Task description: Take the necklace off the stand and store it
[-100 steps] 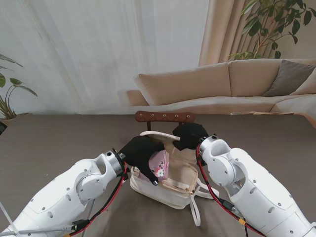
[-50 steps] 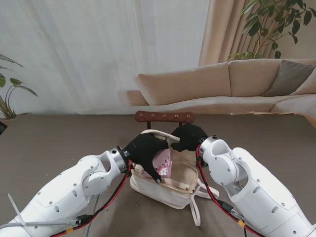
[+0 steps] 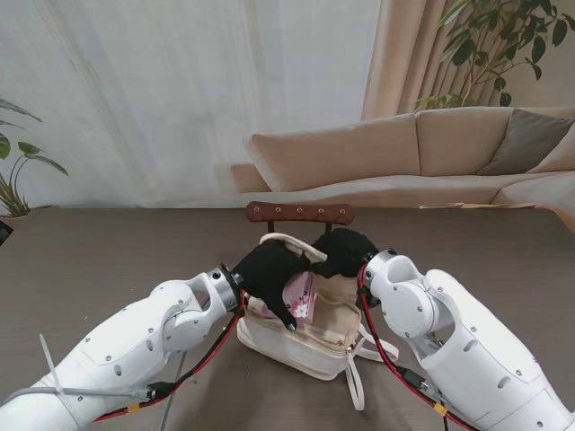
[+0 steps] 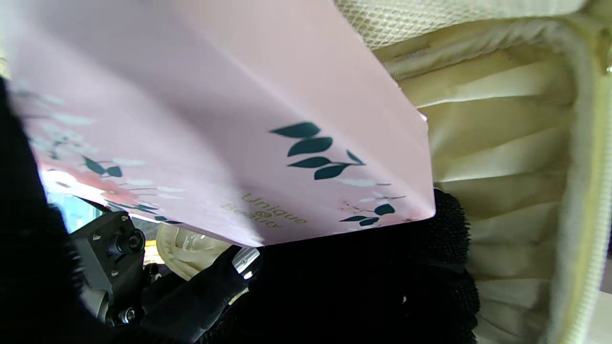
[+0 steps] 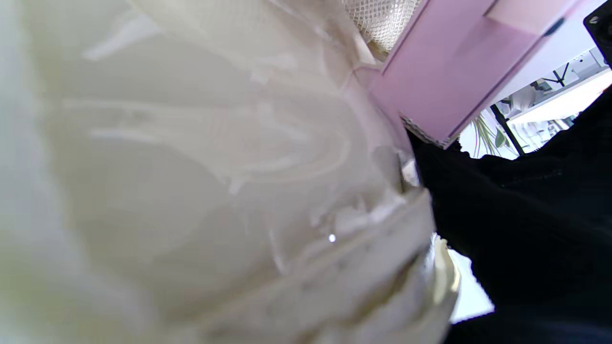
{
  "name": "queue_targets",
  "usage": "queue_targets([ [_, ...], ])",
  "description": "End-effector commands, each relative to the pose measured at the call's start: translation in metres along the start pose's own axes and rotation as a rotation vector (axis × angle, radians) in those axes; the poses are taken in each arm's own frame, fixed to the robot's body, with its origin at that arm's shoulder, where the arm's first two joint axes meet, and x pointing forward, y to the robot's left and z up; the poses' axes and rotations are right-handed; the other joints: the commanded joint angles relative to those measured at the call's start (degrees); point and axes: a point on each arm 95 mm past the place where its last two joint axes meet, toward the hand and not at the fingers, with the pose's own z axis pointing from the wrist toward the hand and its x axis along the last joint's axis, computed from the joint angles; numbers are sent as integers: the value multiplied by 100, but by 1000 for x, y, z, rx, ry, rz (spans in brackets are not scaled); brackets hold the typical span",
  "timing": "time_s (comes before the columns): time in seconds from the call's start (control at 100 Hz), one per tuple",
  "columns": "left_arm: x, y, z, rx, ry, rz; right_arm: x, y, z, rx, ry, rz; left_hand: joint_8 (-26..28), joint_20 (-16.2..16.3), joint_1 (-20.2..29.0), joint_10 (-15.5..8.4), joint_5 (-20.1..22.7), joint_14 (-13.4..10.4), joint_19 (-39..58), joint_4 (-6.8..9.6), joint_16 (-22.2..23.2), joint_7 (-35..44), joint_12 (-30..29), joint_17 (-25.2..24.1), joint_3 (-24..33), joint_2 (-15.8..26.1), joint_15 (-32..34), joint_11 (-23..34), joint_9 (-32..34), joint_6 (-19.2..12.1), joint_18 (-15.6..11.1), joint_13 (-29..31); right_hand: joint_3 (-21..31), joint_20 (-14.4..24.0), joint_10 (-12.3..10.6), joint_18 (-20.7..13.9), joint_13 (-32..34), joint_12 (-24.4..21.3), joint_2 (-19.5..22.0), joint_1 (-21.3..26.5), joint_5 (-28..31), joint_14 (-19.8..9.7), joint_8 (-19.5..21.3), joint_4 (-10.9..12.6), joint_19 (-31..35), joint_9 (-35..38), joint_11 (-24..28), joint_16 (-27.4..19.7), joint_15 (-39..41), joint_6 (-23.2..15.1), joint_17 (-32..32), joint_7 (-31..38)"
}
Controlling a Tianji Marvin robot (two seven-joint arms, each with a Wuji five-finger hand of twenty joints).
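A dark brown table (image 3: 81, 260) runs back to a white curtain (image 3: 180, 90); behind its far edge stands a beige sofa (image 3: 413, 148), with leafy plants at the left edge and the top right corner; a tan drape (image 3: 409, 54) hangs beside the curtain.

Mid-table sits a cream bag (image 3: 305, 337), its mouth open, handles and straps loose around it; just beyond it rises the brown wooden bar of the stand (image 3: 301, 212); the necklace cannot be made out in any view.

The left hand (image 3: 268, 274), in a black glove, is closed on a pink box (image 3: 296, 298) printed with leaves and flowers; the box is tilted in the mouth of the bag, one end down inside; the left wrist view shows the box (image 4: 229, 119) lying across the gloved fingers (image 4: 334, 277), against the bag's pleated lining (image 4: 502, 157).

The right hand (image 3: 340, 251), also gloved, rests at the bag's far rim, touching the cloth; whether it grips the cloth I cannot tell; its wrist view is filled by blurred cream fabric (image 5: 191, 167) and a corner of the box (image 5: 444, 62).
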Motion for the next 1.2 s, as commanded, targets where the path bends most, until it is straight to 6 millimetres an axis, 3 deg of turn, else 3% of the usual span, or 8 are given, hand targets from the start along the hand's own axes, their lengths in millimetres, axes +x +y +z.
queue_targets([
  [0.0,1,4,3,-19,-4,-4,6,-3,-1,19,20,6,196,40,2811,-691,563,-267,-27,452,178,2059,146,-231,3358,1042,347,249,24,-1634,-449,-129,331,117,117,186,54,53,-207,34,181,-225,101,-160,322,463,235,62,199,-14,2170,188],
  [0.18,2,7,2,-35,2,-2,5,-4,-2,27,17,26,117,-35,2672,-657,448,-202,-309,423,-37,946,-99,-468,3283,1038,-21,33,-142,-1662,-382,-281,340,125,129,191,52,50,-214,41,187,-210,103,-165,318,460,239,63,200,6,2161,182],
  [0.32,3,7,-1,-60,6,4,5,-5,-2,32,16,37,-251,-107,2063,-522,486,-84,-778,402,-366,-1077,-1377,-852,3488,1158,-574,458,-900,-1480,-279,-545,344,137,142,212,52,46,-217,57,195,-185,106,-168,315,460,243,62,197,20,2139,177],
  [0.36,3,7,-2,-64,4,3,5,-5,-2,33,16,40,-348,-128,1725,-443,516,-16,-912,566,-493,-1664,-2282,-977,3712,1289,-768,522,-1110,-1313,-231,-646,346,140,140,213,52,46,-214,55,196,-197,107,-169,314,460,244,63,197,22,2139,175],
  [0.4,4,8,-3,-70,3,0,6,-5,-2,34,17,41,-548,-185,1497,-415,518,32,-1089,844,-665,-2102,-2585,-1108,3855,1408,-1024,409,-1250,-1177,-185,-753,348,142,140,214,53,45,-213,57,196,-199,108,-169,313,461,245,63,197,22,2139,175],
  [0.52,5,8,-4,-79,2,-3,6,-4,-2,33,16,44,-1028,-356,1149,-370,205,127,-1559,845,-1226,-2993,-3086,-1467,3746,1366,-1733,20,-1685,-912,-110,-1121,358,154,153,227,53,47,-238,67,202,-187,111,-174,324,464,256,69,211,37,2135,176],
  [0.9,9,4,-12,-92,-1,30,3,-6,-2,41,6,49,-1715,-820,407,-227,-680,131,-2643,754,-1857,-4017,-3792,-2225,3245,1514,-2311,-450,-2602,-328,-106,-2274,363,166,176,251,51,42,-238,89,211,-185,117,-202,323,462,271,76,223,71,2144,171],
  [1.19,11,3,-15,-85,-12,6,3,-8,-2,52,6,54,-2232,-1199,173,155,-1178,377,-3349,725,-2138,-4373,-4196,-2516,2939,1587,-2522,-693,-3082,277,-46,-2997,383,173,192,254,50,39,-258,103,219,-190,123,-206,319,463,286,81,230,93,2147,167],
])
